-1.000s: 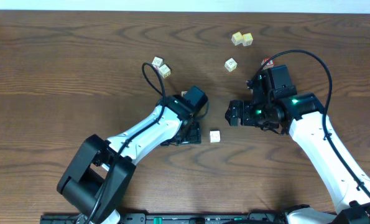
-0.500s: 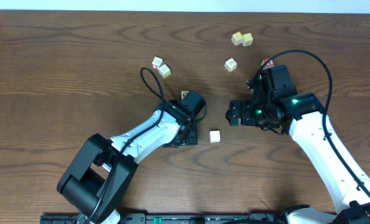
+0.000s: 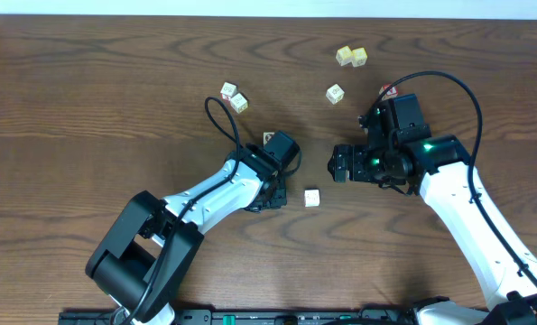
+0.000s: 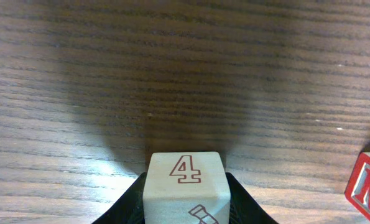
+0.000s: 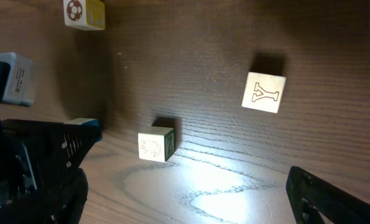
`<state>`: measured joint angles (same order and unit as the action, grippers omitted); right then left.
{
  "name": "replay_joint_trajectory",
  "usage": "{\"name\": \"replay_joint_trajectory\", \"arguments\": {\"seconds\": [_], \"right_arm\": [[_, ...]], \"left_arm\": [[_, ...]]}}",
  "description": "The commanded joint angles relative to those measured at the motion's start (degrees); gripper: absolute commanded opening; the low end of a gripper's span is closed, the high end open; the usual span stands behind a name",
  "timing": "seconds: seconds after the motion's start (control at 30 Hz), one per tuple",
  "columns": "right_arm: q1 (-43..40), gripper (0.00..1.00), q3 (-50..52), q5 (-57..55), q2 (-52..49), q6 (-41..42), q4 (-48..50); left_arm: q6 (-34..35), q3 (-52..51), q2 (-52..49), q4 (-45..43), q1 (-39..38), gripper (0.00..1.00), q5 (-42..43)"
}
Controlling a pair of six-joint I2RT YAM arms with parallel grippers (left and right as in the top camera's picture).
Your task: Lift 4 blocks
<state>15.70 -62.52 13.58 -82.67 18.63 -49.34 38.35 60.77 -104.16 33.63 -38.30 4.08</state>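
While the left end effector [image 4: 185, 202] has its jaws against both sides of the block with a 4 [image 4: 185, 177], this block still stands on the counter [image 4: 172, 74], so I judge its lift as not yet begun. Another whitish block [image 3: 312, 197] lies near it, also on the counter. The right end effector [image 3: 338, 164] hovers wide and holds nothing. Compared with one second ago, the left arm has moved slightly down; the right arm has not moved.
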Motion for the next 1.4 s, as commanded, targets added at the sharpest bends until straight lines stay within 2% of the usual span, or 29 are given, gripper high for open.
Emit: {"name": "replay_joint_trajectory", "arguments": {"seconds": [0.0, 0.27, 0.33, 0.57, 0.87, 0.97, 1.03, 1.07, 1.37], "right_arm": [[0.46, 0.99, -1.22, -0.26, -0.28, 0.2, 0.13], [0.46, 0.99, -1.22, -0.26, -0.28, 0.17, 0.11], [0.46, 0.99, -1.22, -0.26, -0.28, 0.17, 0.11], [0.46, 0.99, -1.22, -0.26, -0.28, 0.2, 0.28], [0.46, 0.99, -1.22, -0.26, -0.28, 0.17, 0.07], [0.46, 0.99, -1.22, -0.26, -0.28, 0.2, 0.04], [0.46, 0.99, -1.22, -0.26, -0.28, 0.17, 0.02], [0.46, 0.99, -1.22, -0.26, -0.28, 0.17, 0.02], [0.46, 0.99, -1.22, -0.26, -0.28, 0.17, -0.61]], "left_arm": [[-3.56, -0.57, -0.96, -0.79, 0.28, 0.28, -2.23], [-10.71, 2.27, -0.96, -4.39, 0.31, 0.28, -4.81], [-10.93, 2.86, -0.96, -4.39, 0.31, 0.28, -7.06], [-10.91, 2.89, -0.98, -4.0, 0.24, 0.28, -7.1], [-10.88, 2.89, -0.98, -3.96, 0.17, 0.29, -1.51], [-10.88, 2.89, -0.98, -3.85, 0.2, 0.37, -1.51], [-10.91, 2.89, -0.96, -3.76, 0.2, 0.52, -1.51], [-10.88, 2.91, -0.96, -3.76, 0.24, 0.56, -1.51], [-10.67, 3.23, 3.67, -2.82, 1.01, 0.58, -1.51]]}}
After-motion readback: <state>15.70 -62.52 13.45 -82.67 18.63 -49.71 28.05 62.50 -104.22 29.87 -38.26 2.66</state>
